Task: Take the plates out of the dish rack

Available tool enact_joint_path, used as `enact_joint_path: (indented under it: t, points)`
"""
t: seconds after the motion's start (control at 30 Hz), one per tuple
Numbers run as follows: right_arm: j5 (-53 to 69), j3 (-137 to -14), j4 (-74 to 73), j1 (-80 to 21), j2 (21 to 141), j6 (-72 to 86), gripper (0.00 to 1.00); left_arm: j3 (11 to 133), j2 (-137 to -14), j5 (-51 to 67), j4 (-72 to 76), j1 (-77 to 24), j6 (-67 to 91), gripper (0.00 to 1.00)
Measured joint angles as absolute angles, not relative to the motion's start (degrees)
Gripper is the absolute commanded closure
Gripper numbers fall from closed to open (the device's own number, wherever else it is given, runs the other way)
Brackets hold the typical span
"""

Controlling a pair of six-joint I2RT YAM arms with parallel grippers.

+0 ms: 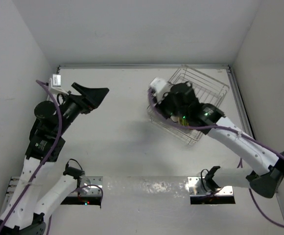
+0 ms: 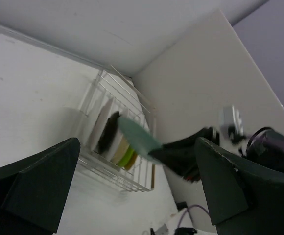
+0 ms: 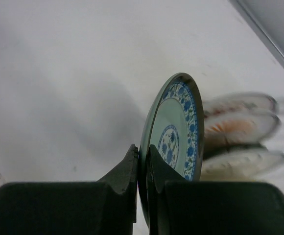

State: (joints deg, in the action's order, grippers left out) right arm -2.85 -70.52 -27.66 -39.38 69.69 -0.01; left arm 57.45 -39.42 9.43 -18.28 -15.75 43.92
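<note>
Right wrist view shows the right gripper (image 3: pixel 142 152) clamped on the rim of the teal plate (image 3: pixel 174 132). From the top view this plate is hidden by the arm, above the dish rack (image 1: pixel 208 83). The left gripper (image 1: pixel 97 95) stands wide apart and holds nothing.

White table (image 1: pixel 122 139) — the dish rack (image 1: pixel 208 83) sits far right.

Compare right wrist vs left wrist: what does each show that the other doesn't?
Right wrist only: the blue pattern on the teal plate, its rim pinched in the right gripper; orange marks on blurred white plates behind. Left wrist only: the dish rack in the corner, black plate and lime green plate standing inside, left gripper open. Both: right gripper holding the teal plate.
</note>
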Motion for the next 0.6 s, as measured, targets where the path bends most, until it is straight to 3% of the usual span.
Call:
enact_joint_path:
  t: [0.17,0.5,0.6]
  points:
    - [-0.73,-67.81,-27.53,-55.35,70.3,-12.12,1.0,53.17,-45.63,16.08,-12.69,-15.75,51.18,0.0]
    - [0.95,-67.81,-24.36,-60.8,75.61,-21.19,1.0,42.09,-51.2,23.29,-8.97,-16.12,57.14,0.12]
    - [-0.69,-67.79,-22.24,-63.46,77.91,-22.5,1.0,42.09,-50.87,23.83,-7.49,-16.14,57.3,0.21]
